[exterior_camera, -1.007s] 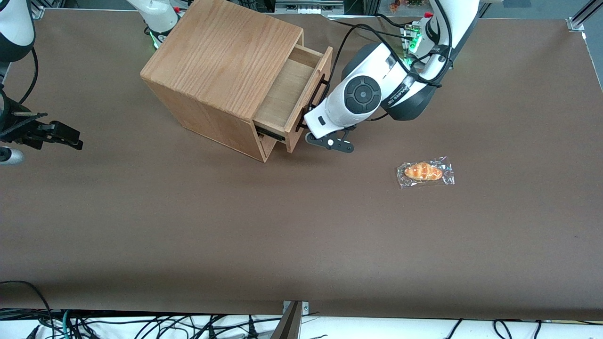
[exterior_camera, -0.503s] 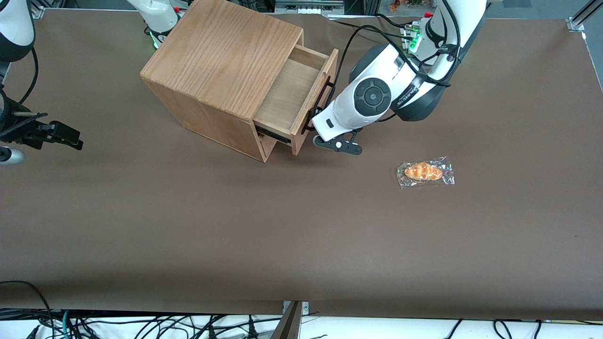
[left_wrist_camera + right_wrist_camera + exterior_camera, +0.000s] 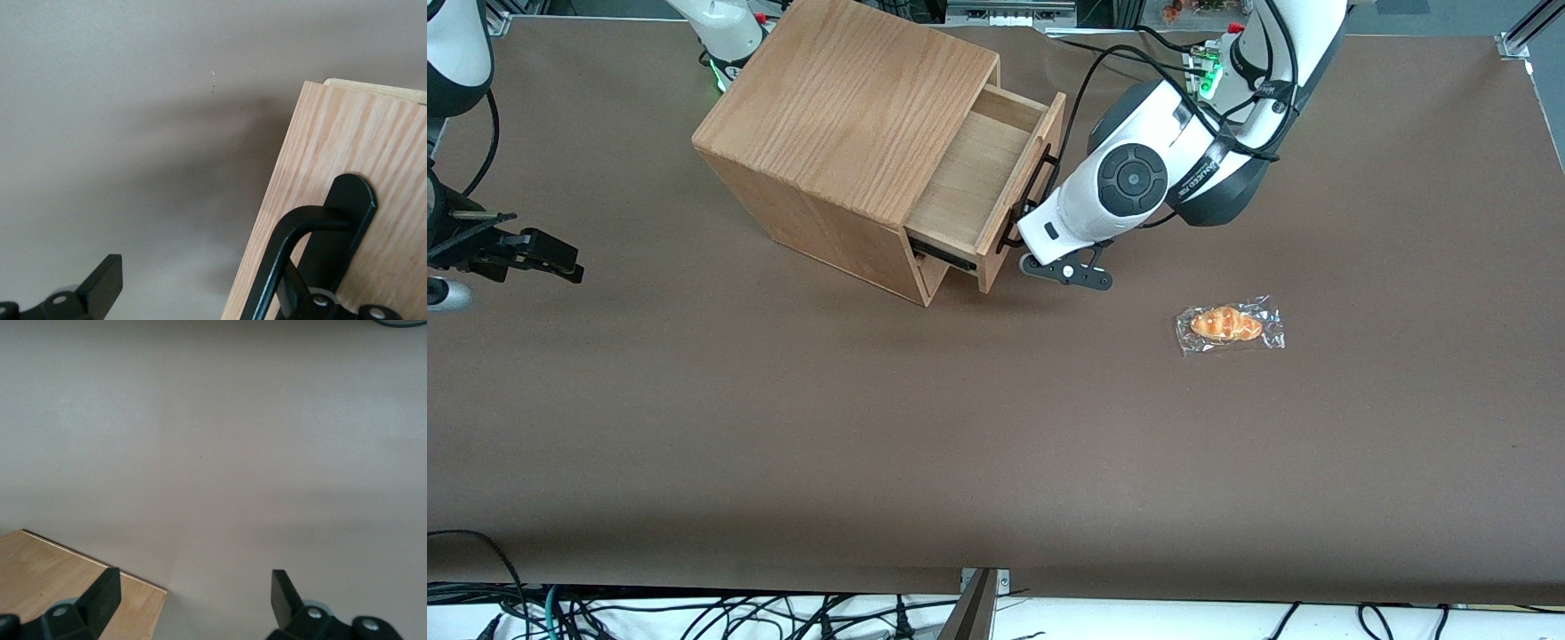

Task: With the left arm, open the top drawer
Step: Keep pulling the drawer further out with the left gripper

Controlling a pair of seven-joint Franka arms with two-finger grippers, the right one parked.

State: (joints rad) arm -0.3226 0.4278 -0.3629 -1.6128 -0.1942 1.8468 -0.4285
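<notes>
Small dark gripper (image 3: pixel 1069 272) of the white left arm with dark grey bands (image 3: pixel 1129 178) is seen high over the table, just in front of the top drawer's face, at the handle end nearer the front camera. Its jaws are spread wide and nothing is clamped between them. In the wrist view one dark finger (image 3: pixel 103 283) is seen free over bare table; the other is partly hidden by the handle bar, close against the drawer face. Whether it touches the bar cannot be told.

Oak-grained wooden cabinet box (image 3: pixel 845 98) is set at an angle on the brown table surface (image 3: pixel 871 427), far from the front camera.

Shallow light-wood top drawer with a pale plywood floor (image 3: pixel 969 178) is seen standing partly out of the cabinet, toward the working arm's end of the table. Its floor is exposed and nothing is seen on the shown part. A dark slide rail is visible under its side nearer the camera.

Long black metal bar handle (image 3: pixel 1034 191) is mounted across the drawer face, between the face and the arm's wrist housing.

Small golden pastry in a clear plastic wrapper (image 3: pixel 1229 324) is seen flat on the table, nearer the front camera than the gripper and well apart from the drawer.
</notes>
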